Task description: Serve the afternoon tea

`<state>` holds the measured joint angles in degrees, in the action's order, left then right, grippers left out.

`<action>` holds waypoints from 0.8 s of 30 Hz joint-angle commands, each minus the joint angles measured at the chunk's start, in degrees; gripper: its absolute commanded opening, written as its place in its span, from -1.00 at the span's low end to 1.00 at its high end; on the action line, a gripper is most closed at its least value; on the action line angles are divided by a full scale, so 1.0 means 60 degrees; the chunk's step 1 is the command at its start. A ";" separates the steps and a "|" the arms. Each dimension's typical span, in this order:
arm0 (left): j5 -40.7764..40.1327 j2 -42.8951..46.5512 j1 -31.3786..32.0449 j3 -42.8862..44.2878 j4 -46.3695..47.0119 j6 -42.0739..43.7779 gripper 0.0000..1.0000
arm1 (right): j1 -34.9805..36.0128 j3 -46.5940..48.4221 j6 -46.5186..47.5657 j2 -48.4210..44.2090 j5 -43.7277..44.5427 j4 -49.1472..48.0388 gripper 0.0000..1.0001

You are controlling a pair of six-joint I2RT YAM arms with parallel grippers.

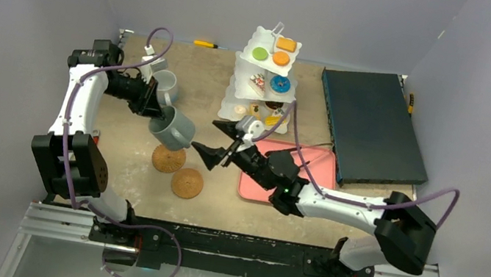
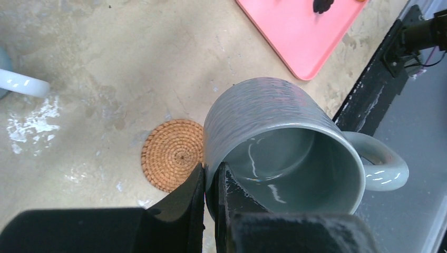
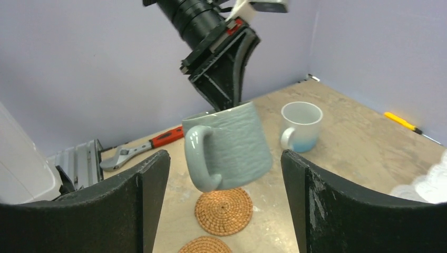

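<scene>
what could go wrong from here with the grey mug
1. The left gripper pinches only one wall of the ribbed grey ceramic mug at the rim, so it may swing or slip.
2. It hangs tilted above the round woven cork coaster; it could land off-centre.
3. The open right gripper is close beside it and might knock it.

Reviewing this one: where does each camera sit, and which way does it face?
Top external: above and behind the bases, looking down on the table; left arm and right arm show.
Left wrist: looks down past its shut jaws, clamped on the rim of the grey mug, at a cork coaster.
Right wrist: looks level across the table at the left arm; its open jaws frame the view.
Shared: all three show the grey mug.
</scene>
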<state>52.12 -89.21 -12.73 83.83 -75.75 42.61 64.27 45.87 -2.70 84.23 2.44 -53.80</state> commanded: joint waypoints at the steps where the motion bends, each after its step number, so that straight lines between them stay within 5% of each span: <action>1: 0.0540 0.0238 -0.0050 0.0332 0.0343 -0.0329 -1.00 | -0.0239 -0.0722 -0.0741 -0.1093 0.0864 0.0477 0.63; 6: 0.0169 0.0274 -0.0049 0.0299 0.0823 -0.0603 -1.00 | -0.0168 -0.1294 -0.0986 -0.1056 0.0599 0.1239 0.58; 16: -0.0286 0.0264 -0.0046 0.0936 0.0897 -0.1024 -1.00 | 0.1581 0.0111 -0.0371 0.2458 0.1614 0.1340 0.64; 24: -0.0224 -0.0018 -0.0115 0.1363 0.0365 -0.0863 -1.00 | 0.2090 0.0289 0.0312 0.3793 0.2037 0.0353 0.55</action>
<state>45.98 -89.25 -12.75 87.96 -71.37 38.57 75.64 45.41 -4.10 105.19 11.68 -45.91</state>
